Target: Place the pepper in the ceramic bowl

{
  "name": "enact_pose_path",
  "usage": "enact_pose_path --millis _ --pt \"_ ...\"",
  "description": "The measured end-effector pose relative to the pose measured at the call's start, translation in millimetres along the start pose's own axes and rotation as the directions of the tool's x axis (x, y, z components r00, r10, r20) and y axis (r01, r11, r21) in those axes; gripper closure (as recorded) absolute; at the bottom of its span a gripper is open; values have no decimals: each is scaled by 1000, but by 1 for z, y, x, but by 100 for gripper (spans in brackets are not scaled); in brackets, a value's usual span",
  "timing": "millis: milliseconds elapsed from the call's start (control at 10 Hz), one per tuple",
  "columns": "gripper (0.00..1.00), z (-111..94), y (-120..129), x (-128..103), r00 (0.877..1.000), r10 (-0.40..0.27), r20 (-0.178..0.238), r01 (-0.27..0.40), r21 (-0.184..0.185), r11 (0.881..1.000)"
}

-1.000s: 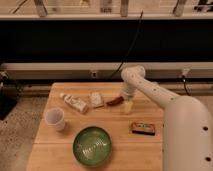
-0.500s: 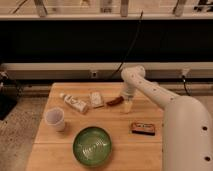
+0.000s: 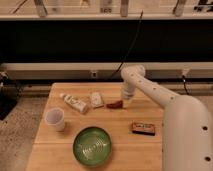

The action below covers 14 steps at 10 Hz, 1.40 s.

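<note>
The wooden table (image 3: 125,152) carried everything. My white arm (image 3: 167,102) rose from the near right corner, to the right of the ceramic bowl (image 3: 93,146), and reached past it toward the far side, the wrist bent straight down. The bowl sat open and unobstructed at the near edge, well placed, I judged, for a drop from above. A white cup (image 3: 55,119) stood to the bowl's left and a brown-orange packet (image 3: 144,128) to its right. A tube (image 3: 75,103) and a pale sachet (image 3: 96,99) lay beyond it. The pepper (image 3: 114,104) lay flat behind the bowl, well apart from it. My gripper (image 3: 126,98) was low at the pepper's right end (whether it had closed on it, I could not tell).
</note>
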<state>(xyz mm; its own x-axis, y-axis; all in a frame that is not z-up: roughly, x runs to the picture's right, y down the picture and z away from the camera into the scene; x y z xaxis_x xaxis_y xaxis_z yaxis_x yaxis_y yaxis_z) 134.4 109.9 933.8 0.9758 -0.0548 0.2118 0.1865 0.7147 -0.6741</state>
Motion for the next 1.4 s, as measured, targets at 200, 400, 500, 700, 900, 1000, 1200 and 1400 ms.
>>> enact_pose_path --millis 200,400,500,700,900,1000,1200,1400 --pt "97 -2 3 2 1000 -2 -9 2 -6 1000" --pt "97 -22 11 -1 1000 -15 -24 15 -14 1000" --pt "97 -26 12 -1 1000 -17 -26 16 -16 1000" --pt "97 -27 19 -4 999 -27 -35 26 -27 999" --pt "97 -33 26 -7 998 -37 -43 35 -37 999" --pt "97 -39 29 -12 998 -42 -47 40 -41 998" --pt "97 -51 36 -19 997 -54 -55 51 -52 997" --pt "97 -57 42 -30 995 -72 -64 68 -63 996"
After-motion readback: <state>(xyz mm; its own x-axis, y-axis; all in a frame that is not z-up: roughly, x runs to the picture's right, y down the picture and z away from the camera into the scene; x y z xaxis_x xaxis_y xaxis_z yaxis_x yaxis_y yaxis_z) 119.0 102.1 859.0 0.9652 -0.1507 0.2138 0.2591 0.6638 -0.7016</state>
